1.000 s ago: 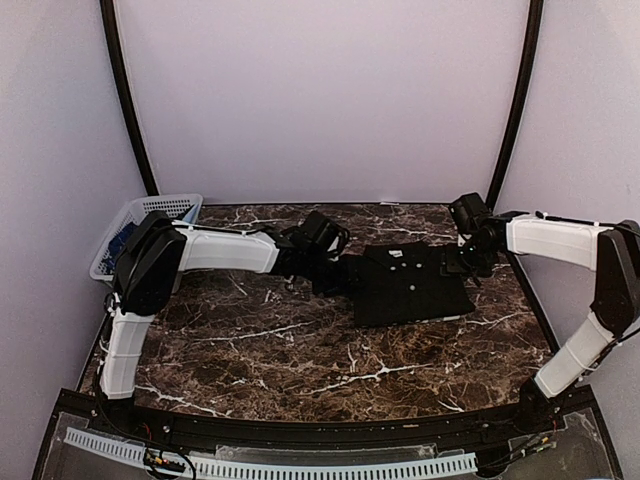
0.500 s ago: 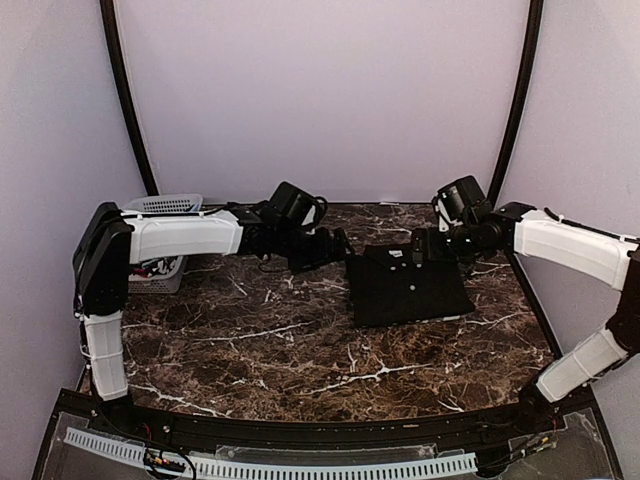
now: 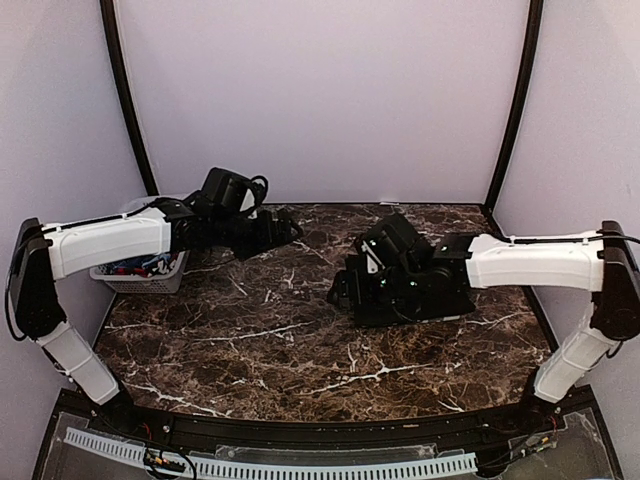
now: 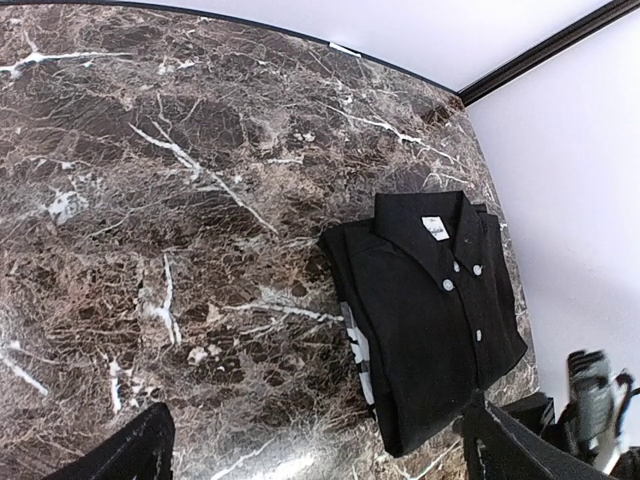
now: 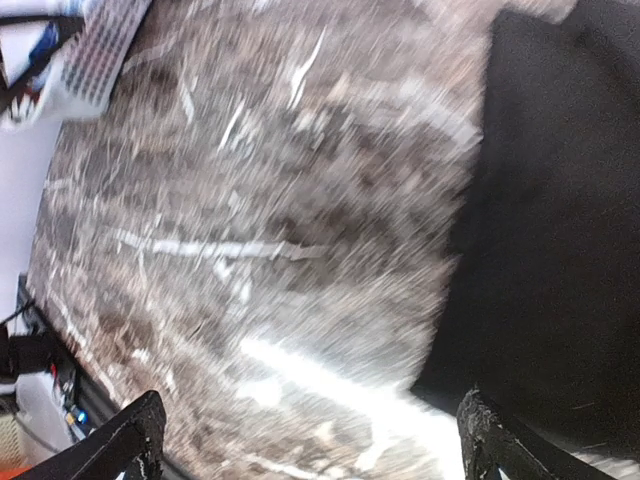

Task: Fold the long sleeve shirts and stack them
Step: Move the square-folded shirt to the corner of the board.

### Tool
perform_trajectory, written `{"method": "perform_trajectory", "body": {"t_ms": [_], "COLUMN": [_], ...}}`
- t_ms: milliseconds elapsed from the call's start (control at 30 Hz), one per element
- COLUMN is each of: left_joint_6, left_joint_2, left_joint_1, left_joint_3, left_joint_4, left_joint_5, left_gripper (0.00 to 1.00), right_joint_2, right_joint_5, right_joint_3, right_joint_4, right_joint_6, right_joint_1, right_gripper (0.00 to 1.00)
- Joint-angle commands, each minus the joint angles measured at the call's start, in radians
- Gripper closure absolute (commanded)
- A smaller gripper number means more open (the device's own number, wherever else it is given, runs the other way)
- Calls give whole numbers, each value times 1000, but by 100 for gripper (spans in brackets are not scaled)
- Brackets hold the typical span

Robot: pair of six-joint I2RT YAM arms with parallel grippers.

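Observation:
The plain black long sleeve shirt lies folded on the marble table, right of the middle, collar and white buttons up. A strip of the black-and-white checked shirt shows under its left edge. My left gripper hangs open and empty, well left of the stack; in its wrist view only bare marble lies between the fingers. My right gripper is open over the stack's left edge. Its wrist view is blurred, with the black shirt by the right finger.
A white lattice basket with coloured things in it stands at the table's left edge, also in the right wrist view. The marble table is ringed by pale walls and two black poles.
Both grippers opened and left the black shirt. My left arm drew back left toward the basket. My right arm swung from the shirt's right side across to its left edge.

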Motion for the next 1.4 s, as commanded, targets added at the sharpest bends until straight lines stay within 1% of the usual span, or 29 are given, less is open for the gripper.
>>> {"method": "perform_trajectory", "body": {"t_ms": [0, 100, 300, 367, 500, 800, 1200, 1367], "left_joint_6": [23, 23, 29, 28, 26, 27, 23, 24], "left_joint_2": [-86, -96, -109, -110, -115, -116, -109, -108], "left_joint_1": [11, 13, 23, 23, 25, 30, 32, 32], "left_joint_3": [-42, -56, -69, -71, -74, -79, -85, -85], "left_joint_4": [-25, -26, -29, -27, -26, -24, -27, -25], "left_joint_5": [-24, -23, -21, -18, -18, -18, -12, -8], "left_gripper": [1, 1, 1, 1, 1, 1, 1, 1], "right_joint_2": [89, 147, 185, 205, 225, 275, 302, 289], "right_joint_5": [-67, -91, -41, -40, 11, -23, -17, -30], "right_joint_3": [37, 65, 63, 68, 57, 35, -4, -42], "right_joint_4": [49, 31, 36, 30, 31, 81, 100, 138], "right_joint_6": [153, 183, 192, 187, 188, 177, 172, 162], "right_joint_1": [76, 99, 105, 89, 57, -25, -65, -135], "right_gripper": [1, 1, 1, 1, 1, 2, 1, 1]}}
